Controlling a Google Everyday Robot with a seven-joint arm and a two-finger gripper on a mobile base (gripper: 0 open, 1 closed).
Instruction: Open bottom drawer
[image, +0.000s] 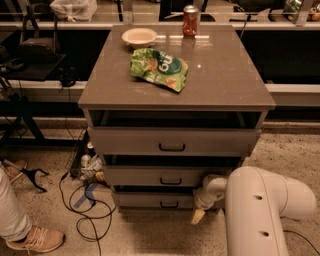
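The bottom drawer (150, 201) is the lowest and narrowest grey front of three, with a small black loop handle (169, 204) at its centre. It sits only slightly forward under the middle drawer (145, 176). My gripper (198, 214) hangs from the white arm (260, 210) at the drawer's right end, to the right of the handle and just above the floor. One cream fingertip (197, 216) points down; the other is not visible.
The top drawer (170, 141) juts forward under the grey top (220, 80), which carries a green chip bag (159, 63), a white bowl (139, 36) and a red can (190, 20). Cables and blue tape (85, 195) lie on the floor left. A person's shoe (37, 239) is at the bottom left.
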